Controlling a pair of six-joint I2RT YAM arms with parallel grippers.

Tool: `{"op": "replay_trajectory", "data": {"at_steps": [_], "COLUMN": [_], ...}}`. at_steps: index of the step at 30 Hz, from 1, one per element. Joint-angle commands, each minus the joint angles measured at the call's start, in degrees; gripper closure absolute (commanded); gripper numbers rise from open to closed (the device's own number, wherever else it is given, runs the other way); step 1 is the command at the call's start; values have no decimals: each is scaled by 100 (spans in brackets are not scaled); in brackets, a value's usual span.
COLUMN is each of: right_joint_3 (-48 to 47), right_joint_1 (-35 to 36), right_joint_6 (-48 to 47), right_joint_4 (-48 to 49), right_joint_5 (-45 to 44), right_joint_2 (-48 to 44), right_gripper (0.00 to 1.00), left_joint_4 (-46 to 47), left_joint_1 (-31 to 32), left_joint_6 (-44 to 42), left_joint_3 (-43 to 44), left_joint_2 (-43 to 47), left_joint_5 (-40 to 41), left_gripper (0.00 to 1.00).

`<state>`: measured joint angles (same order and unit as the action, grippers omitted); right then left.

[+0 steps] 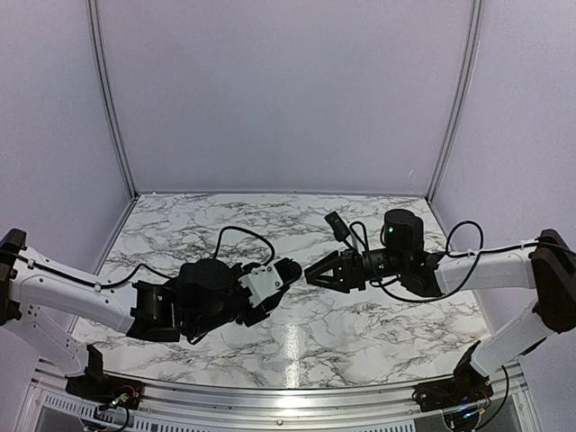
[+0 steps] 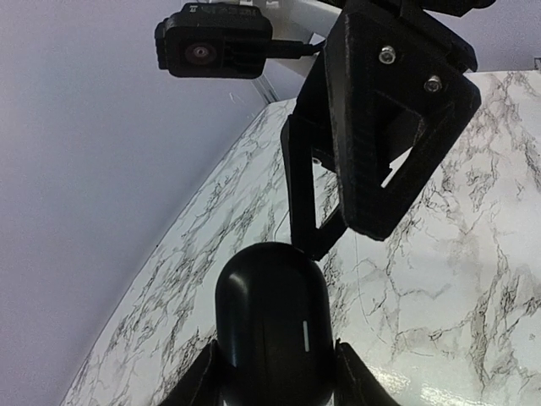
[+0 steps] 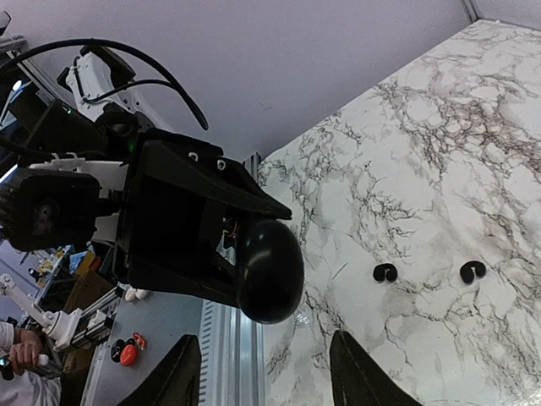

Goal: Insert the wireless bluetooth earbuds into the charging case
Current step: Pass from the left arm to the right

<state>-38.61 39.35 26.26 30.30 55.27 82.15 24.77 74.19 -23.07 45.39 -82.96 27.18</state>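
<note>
The charging case (image 2: pixel 270 326), a glossy black oval, is held up off the marble table by my left gripper (image 2: pixel 275 351), which is shut on its lower sides. In the top view the left gripper (image 1: pixel 286 270) and right gripper (image 1: pixel 313 273) meet tip to tip at mid-table. The right gripper (image 3: pixel 264 337) is open, its fingers (image 3: pixel 182 376) spread just short of the case (image 3: pixel 269 271) with nothing between them. One right fingertip (image 2: pixel 308 245) is close to the case's top end. Two tiny black earbuds (image 3: pixel 385 272) (image 3: pixel 472 271) lie apart on the table beyond the case.
An aluminium rail (image 3: pixel 228 355) runs along the table's near edge under the case. White booth walls (image 1: pixel 288 90) close in the back and sides. A loose black cable (image 1: pixel 243 232) arcs over the left wrist. The right wrist camera (image 2: pixel 211 42) hangs above the case.
</note>
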Motion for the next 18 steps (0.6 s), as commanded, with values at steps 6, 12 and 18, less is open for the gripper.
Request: {"op": "replay_trajectory", "data": {"at_steps": [6,12,18], "right_joint_3": [-427,-459,-447], "right_joint_1": [413,581,715], "right_joint_6": [376,504,579], "right_joint_4": [511,692,802], "right_joint_5": [37,6,-78], "right_joint_2": [301,425,510], "right_gripper": [54,65,72], "left_joint_4": [462,512,559], "left_joint_1": [322,465,555], "left_joint_6": [-511,-608,-677], "left_joint_3": [-184,-253,-299], "left_joint_2": [261,364,365], "left_joint_5": [301,431,563], "left_gripper": [73,74,74]}}
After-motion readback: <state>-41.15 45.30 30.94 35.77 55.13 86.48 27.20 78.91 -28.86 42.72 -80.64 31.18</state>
